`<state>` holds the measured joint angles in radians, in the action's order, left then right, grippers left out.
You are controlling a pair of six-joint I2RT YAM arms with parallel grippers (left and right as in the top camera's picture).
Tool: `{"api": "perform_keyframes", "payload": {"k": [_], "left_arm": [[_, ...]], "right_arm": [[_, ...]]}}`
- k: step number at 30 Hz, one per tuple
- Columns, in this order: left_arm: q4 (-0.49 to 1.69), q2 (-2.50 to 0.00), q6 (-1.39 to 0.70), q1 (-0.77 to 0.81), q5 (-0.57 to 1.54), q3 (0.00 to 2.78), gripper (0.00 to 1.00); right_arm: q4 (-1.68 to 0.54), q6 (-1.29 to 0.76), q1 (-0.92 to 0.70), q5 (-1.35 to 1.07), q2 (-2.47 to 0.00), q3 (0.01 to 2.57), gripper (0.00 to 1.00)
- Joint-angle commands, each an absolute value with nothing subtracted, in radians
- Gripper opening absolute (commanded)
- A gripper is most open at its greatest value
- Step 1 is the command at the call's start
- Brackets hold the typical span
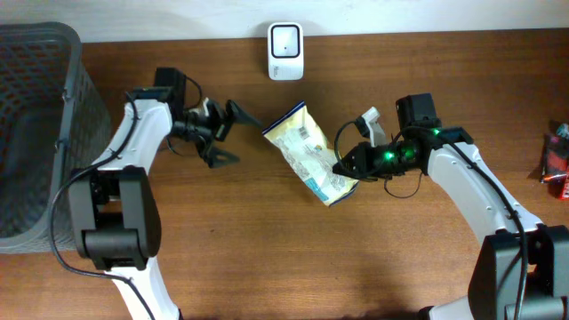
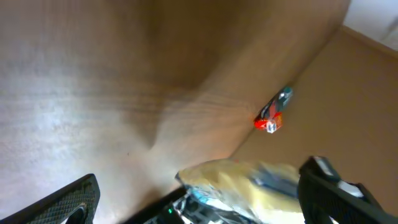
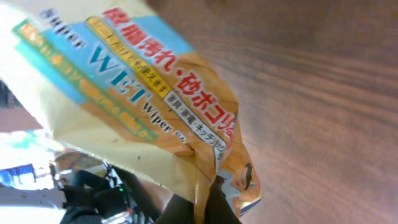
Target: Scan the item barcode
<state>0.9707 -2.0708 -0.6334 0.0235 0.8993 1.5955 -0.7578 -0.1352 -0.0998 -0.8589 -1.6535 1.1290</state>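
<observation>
The item is a yellow and blue wet-wipe pack (image 1: 311, 153), held up in the middle of the table with its printed back facing the overhead camera. The barcode is too small to make out. My right gripper (image 1: 348, 165) is shut on the pack's lower right corner. In the right wrist view the pack (image 3: 124, 93) takes up much of the frame, with the right gripper (image 3: 205, 202) pinching its crumpled edge. My left gripper (image 1: 246, 142) stands open just left of the pack, apart from it. In the left wrist view the left gripper (image 2: 200, 177) has its jaws spread wide, and the pack (image 2: 249, 186) lies beyond them.
A white scanner (image 1: 285, 40) stands at the table's back edge, above the pack. A grey basket (image 1: 36, 133) fills the left side. A red packet (image 1: 556, 160) lies at the right edge, and in the left wrist view the red packet (image 2: 272, 115) is small in the distance.
</observation>
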Motion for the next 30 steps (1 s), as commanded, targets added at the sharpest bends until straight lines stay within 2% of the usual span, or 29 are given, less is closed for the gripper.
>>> {"api": "perform_keyframes", "payload": {"k": [1, 3, 8, 9, 17, 21, 23, 27, 28, 29, 30], "left_arm": [[0.966, -2.019, -0.514, 0.003, 0.812, 1.69, 1.0], [0.966, -1.97, -0.448, 0.009, 0.714, 1.712, 1.0], [0.982, -1.902, -0.386, 0.038, 0.548, 1.713, 1.0], [0.989, -1.899, -0.37, 0.046, 0.531, 1.713, 1.0], [1.026, -1.898, -0.342, 0.088, 0.472, 1.712, 1.0], [1.034, -1.898, -0.34, 0.116, 0.432, 1.712, 1.0], [1.037, -1.898, -0.32, 0.131, 0.425, 1.711, 1.0], [1.041, -1.898, -0.272, 0.181, 0.424, 1.705, 0.98], [1.041, -1.898, -0.272, 0.202, 0.424, 1.702, 0.87], [1.04, -1.899, -0.272, 0.221, 0.423, 1.702, 0.59], [1.036, -1.899, -0.273, 0.241, 0.421, 1.702, 0.47]], "right_arm": [[-0.764, -0.22, -0.098, -0.9, -1.647, 1.133, 0.04], [-0.755, -0.355, -0.098, -0.85, -1.647, 1.133, 0.04], [-0.722, -0.47, -0.097, -0.702, -1.658, 1.133, 0.05], [-0.722, -0.486, -0.097, -0.661, -1.663, 1.133, 0.09], [-0.722, -0.513, -0.097, -0.706, -1.781, 1.132, 0.12], [-0.724, -0.502, -0.063, -0.569, -1.788, 1.143, 0.16], [-0.765, -0.5, -0.035, -0.475, -1.785, 1.172, 0.23], [-0.933, -0.382, 0.001, -0.379, -1.785, 1.291, 0.5], [-0.982, -0.348, 0.001, -0.368, -1.785, 1.33, 0.54], [-1.032, -0.315, -0.001, -0.369, -1.785, 1.371, 0.55], [-1.062, -0.309, -0.007, -0.369, -1.785, 1.394, 0.55]]}}
